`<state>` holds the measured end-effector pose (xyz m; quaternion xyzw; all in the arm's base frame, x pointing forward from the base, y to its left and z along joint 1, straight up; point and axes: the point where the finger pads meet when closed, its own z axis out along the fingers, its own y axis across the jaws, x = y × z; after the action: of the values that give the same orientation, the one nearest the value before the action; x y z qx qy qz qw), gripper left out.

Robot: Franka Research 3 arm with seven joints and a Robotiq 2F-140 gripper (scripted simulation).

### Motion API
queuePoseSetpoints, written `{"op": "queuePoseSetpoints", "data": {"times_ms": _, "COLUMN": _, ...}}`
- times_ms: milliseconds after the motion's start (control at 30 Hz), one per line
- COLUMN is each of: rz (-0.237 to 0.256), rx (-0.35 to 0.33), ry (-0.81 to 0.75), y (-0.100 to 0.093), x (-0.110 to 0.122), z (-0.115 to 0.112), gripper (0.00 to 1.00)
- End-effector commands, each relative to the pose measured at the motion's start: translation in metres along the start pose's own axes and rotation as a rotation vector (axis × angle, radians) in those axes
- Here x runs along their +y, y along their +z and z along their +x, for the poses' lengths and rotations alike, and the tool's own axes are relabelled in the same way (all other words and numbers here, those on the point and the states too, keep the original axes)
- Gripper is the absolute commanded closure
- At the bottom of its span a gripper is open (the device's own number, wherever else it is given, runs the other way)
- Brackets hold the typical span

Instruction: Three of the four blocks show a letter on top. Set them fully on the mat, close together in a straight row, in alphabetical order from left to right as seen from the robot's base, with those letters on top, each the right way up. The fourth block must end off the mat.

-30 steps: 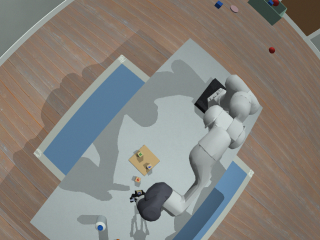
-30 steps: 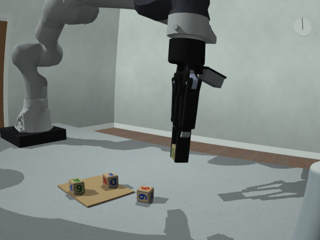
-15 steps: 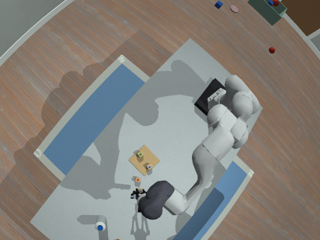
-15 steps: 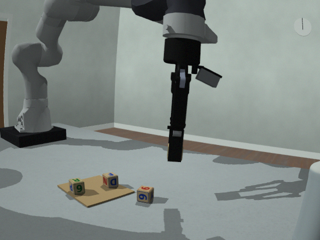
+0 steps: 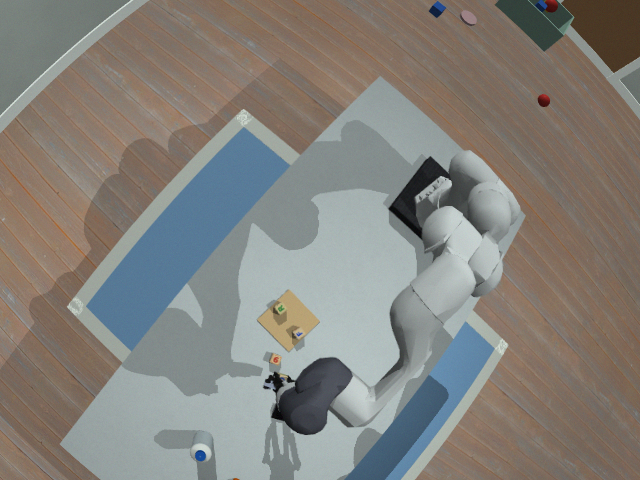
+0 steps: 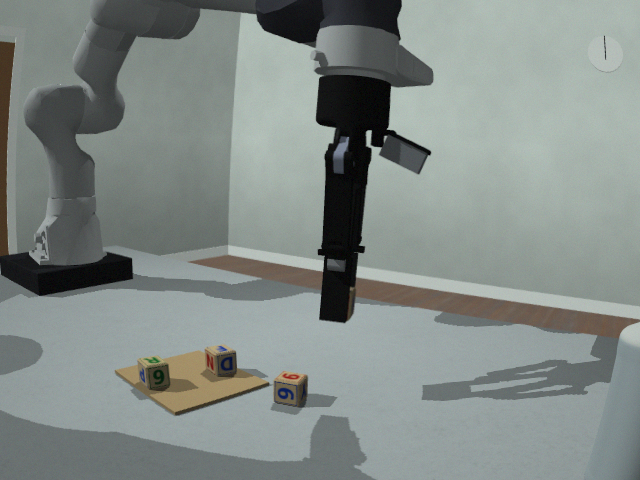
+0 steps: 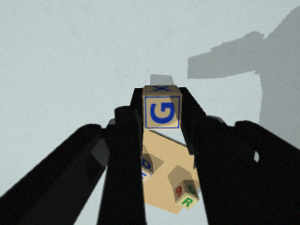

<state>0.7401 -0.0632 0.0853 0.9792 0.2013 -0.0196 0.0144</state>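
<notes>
Holding the G block (image 5: 283,377) (image 6: 352,302) (image 7: 161,112), the jaws (image 5: 277,382) (image 6: 338,312) are clenched on it above the bench (image 5: 330,248) (image 6: 465,356) (image 7: 70,47), lower centre of the top frame. Two letters already sit on the mat (image 5: 299,310) (image 6: 180,397) (image 7: 161,192): the R block (image 5: 280,308) (image 6: 154,373) (image 7: 187,201) and what looks like the F block (image 5: 298,333) (image 6: 220,361) (image 7: 146,168), apart. G's placement between them remains, probably then tightening and straightening the row. The number block (image 5: 275,359) (image 6: 290,388), properly off the mat, sits near its edge, a likely snag on approach; the white cylinder (image 5: 201,445) (image 6: 617,413) stands clear, lower left.

The gripper (image 5: 277,381) (image 6: 337,310) (image 7: 160,101) is being swung round about its upright axis, and the block with the blue G (image 5: 283,377) (image 6: 351,303) (image 7: 162,112) is being turned along with it. In the exterior view, the block's green-marked face, seen left of the near finger a second ago, is being hidden, while a tan side is being brought out at the right. Gripper and block are being carried slightly leftward there, their shadow (image 6: 334,439) being drawn the same way. From above, they are being edged nearer the red-marked block (image 5: 275,359) (image 6: 290,388).
</notes>
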Motion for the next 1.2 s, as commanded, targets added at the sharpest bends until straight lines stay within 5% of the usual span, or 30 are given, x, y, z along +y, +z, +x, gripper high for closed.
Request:
{"op": "queuePoseSetpoints", "data": {"times_ms": 0, "rz": -0.007, "rx": 0.016, "ry": 0.138, "y": -0.004, "x": 0.000, "z": 0.001, "gripper": 0.76}}
{"op": "queuePoseSetpoints", "data": {"times_ms": 1167, "rz": -0.007, "rx": 0.013, "ry": 0.640, "y": -0.003, "x": 0.003, "z": -0.035, "gripper": 0.76}}
